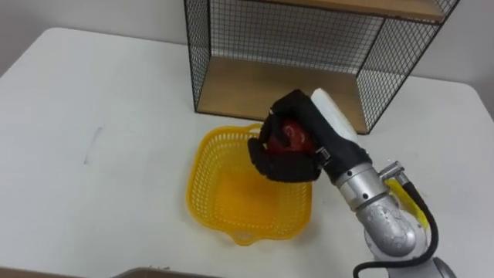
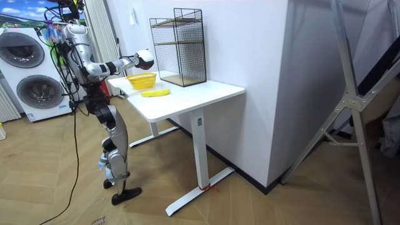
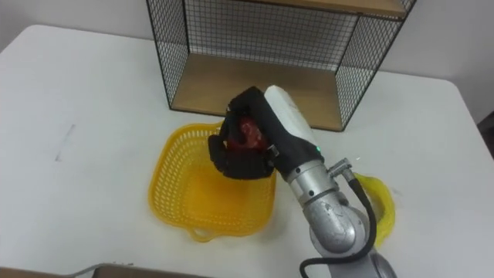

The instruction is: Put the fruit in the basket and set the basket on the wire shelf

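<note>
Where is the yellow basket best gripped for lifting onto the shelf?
Probably the basket's near rim, where a small tab juts toward the robot; come from the front. It lies flat on the table, and the right hand, curled round a red fruit, hangs over its far side.

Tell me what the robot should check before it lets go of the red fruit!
1. Red fruit held firmly: ok, the right hand has its fingers curled round it.
2. Hand above the yellow basket: ok, over the basket's far side, near the wire shelf.
3. Room in the basket: ok, nothing lies in it.
4. Basket standing flat on the table: ok.
5. How far the fruit would fall: cannot tell.
6. All fruit in the basket: not ok, the banana lies on the table beside it.
</note>
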Motion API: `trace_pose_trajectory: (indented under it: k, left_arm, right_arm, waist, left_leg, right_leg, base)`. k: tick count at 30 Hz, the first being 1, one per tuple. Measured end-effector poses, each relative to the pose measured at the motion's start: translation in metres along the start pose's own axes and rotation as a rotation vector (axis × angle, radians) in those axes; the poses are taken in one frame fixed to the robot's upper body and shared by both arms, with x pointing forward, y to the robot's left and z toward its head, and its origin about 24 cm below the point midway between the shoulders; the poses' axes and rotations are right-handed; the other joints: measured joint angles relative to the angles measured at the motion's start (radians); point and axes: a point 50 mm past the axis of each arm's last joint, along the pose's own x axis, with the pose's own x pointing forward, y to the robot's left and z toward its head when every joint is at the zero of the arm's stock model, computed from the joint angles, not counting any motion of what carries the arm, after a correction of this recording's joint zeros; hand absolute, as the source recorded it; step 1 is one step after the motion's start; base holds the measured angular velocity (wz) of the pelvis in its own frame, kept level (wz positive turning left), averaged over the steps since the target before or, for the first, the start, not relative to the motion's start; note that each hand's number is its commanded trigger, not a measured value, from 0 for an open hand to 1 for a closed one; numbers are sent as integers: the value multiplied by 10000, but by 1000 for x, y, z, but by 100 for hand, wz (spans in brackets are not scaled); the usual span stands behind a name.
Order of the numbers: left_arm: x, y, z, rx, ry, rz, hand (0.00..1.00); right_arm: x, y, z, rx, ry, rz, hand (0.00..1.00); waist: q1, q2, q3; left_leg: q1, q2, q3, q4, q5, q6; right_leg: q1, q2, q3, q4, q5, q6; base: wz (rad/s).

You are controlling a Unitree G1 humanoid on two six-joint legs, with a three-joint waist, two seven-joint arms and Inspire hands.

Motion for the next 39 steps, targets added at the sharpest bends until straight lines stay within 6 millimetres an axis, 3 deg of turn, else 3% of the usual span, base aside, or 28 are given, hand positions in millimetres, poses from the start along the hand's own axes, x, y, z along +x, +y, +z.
trace_pose_trajectory:
  k: [1, 2, 24, 34, 39]
  left_arm:
    - [0, 0, 1, 5, -11, -5, 0]
    - [0, 0, 1, 8, -20, -16, 0]
    - [1, 1, 8, -42, -112, 55, 0]
    - [1, 1, 7, -83, -101, 180, 0]
    - [-2, -5, -5, -150, 112, 173, 0]
  right_arm:
    - [0, 0, 0, -6, -8, 33, 49]
    - [1, 0, 0, -23, -17, 99, 0]
    - [1, 6, -11, -339, 759, 693, 0]
    - [0, 10, -19, -160, 1108, 782, 0]
    - [-1, -3, -19, 816, 923, -3, 0]
  waist:
    - [10, 7, 5]
    - [22, 30, 19]
    - [15, 181, -19]
    - [-58, 149, -38]
    - [-264, 44, -102]
  left_leg:
    - [-5, 0, -10, 0, 0, 0]
    - [-19, -1, -60, -12, 0, -1]
    - [-76, -28, -221, 69, 3, 4]
    - [-21, -31, -207, 65, 3, 4]
    - [14, -36, -122, 72, 4, 5]
  right_leg:
    - [0, 0, -9, 2, 0, 0]
    - [1, 1, -28, 7, 0, 0]
    - [10, -20, -84, 8, 0, 0]
    - [54, -15, -45, 12, 0, 0]
    - [81, -20, -1, 7, 1, 1]
  base:
    - [4]
    - [5]
    - [1]
    - [0]
    - [-1]
